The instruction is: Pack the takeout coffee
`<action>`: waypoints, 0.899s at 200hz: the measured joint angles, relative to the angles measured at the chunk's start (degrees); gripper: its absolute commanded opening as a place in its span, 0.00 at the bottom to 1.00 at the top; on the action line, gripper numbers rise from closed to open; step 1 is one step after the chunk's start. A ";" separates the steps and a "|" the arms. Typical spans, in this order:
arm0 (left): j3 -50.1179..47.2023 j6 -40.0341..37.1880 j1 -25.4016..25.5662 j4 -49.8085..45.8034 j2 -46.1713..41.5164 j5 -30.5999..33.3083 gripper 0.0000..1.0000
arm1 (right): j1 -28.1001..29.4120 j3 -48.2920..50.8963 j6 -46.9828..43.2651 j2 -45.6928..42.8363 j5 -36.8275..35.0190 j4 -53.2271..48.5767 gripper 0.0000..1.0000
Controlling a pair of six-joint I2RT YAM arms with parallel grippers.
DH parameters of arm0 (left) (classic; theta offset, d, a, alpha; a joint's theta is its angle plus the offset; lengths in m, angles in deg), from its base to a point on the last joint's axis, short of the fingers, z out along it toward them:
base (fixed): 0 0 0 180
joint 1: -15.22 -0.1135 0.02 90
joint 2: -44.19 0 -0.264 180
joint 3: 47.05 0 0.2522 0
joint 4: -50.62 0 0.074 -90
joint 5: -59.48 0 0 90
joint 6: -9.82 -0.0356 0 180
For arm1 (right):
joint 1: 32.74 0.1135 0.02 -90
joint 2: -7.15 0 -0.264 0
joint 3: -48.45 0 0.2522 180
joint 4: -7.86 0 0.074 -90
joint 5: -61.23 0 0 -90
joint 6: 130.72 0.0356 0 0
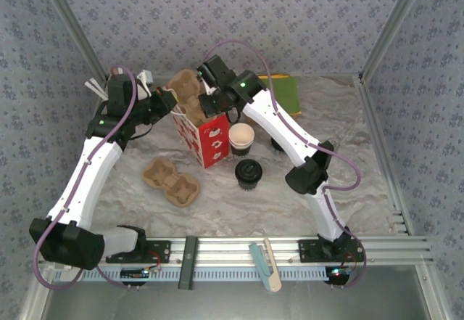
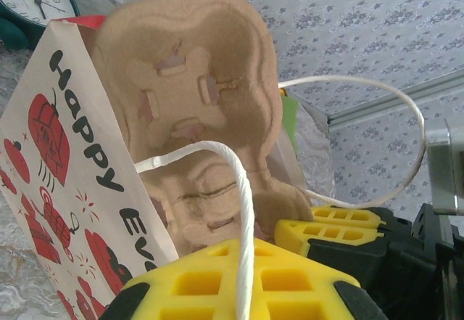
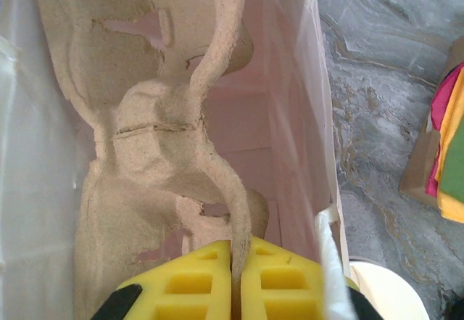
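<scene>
Pinching the carrier (image 3: 145,146) by its rim inside the bag (image 2: 58,138), the right tool (image 3: 233,251) is clamped tight. The left tool (image 2: 245,251) grips the bag's handle (image 2: 243,189). The open cup (image 1: 241,137) and the lidded cup (image 1: 248,171) stand nearby.

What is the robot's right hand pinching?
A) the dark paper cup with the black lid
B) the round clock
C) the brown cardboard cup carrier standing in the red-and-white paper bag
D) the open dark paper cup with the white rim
C: in the right wrist view the right gripper is shut on the thin edge of the brown cardboard cup carrier, which stands inside the red-and-white paper bag.
</scene>
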 measured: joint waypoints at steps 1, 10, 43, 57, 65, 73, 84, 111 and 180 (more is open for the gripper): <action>0.00 0.00 -0.02 0.00 0.00 0.00 0.08 | 0.00 0.09 0.00 -0.04 0.00 0.00 0.07; -0.02 0.00 -0.02 0.00 0.00 0.24 0.08 | 0.00 1.20 0.00 -0.72 -0.04 0.04 0.07; -0.15 0.02 -0.02 0.00 0.00 0.68 0.08 | 0.00 2.56 0.04 -2.58 0.00 0.04 0.07; -0.37 0.02 -0.02 0.02 -0.02 0.68 0.08 | 0.09 2.78 0.02 -3.19 0.00 0.07 0.07; -0.50 0.00 -0.02 0.00 -0.02 0.68 0.08 | 0.11 2.86 0.02 -3.37 0.00 0.04 0.07; -0.63 0.02 -0.02 0.00 -0.02 0.66 0.08 | 0.11 2.99 0.04 -3.43 0.00 0.04 0.08; -0.70 0.02 -0.02 0.00 -0.02 0.66 0.08 | 0.17 3.10 0.04 -3.41 0.02 -0.04 0.08; -0.72 0.00 -0.07 0.00 -0.02 0.66 0.07 | 0.46 3.21 0.04 -3.34 0.00 -0.74 0.08; -1.79 0.02 -0.17 -0.02 -0.98 1.07 0.07 | 1.09 3.32 0.52 -2.14 0.98 -2.08 0.08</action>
